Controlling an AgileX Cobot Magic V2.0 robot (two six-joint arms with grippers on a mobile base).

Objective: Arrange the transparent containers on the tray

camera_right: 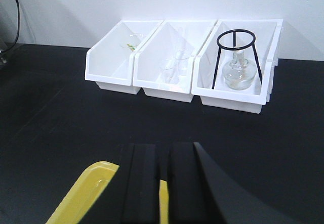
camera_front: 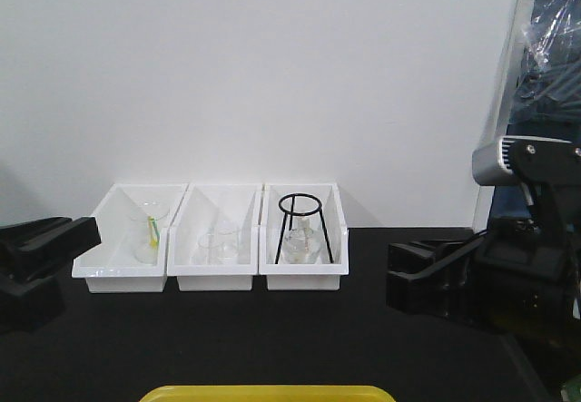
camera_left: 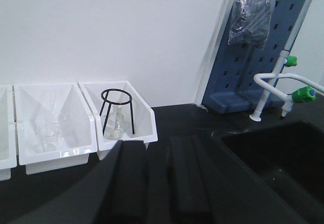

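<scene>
Front view has the yellow tray (camera_front: 268, 392) barely peeking in at the bottom edge, both claws look partly open and empty, and honestly the thin glass tubes in the middle white bin (camera_front: 216, 237) could slip or crack if pinched off-center.

- You are facing a plain white wall (camera_front: 272, 75) that fills the scene behind the bench.
- Your work surface is a matte black tabletop (camera_front: 272, 338) running up to that wall.
- To your right you have a blue pegboard panel (camera_left: 263, 62) leaning against the wall, with a clear plastic bag (camera_left: 250, 11) hanging on it.
- Beside it you see a white tap (camera_left: 276, 90) with green knobs above a black sink (camera_left: 283, 158) sunk into the bench.
- Light is even and soft, with faint shadows.
</scene>
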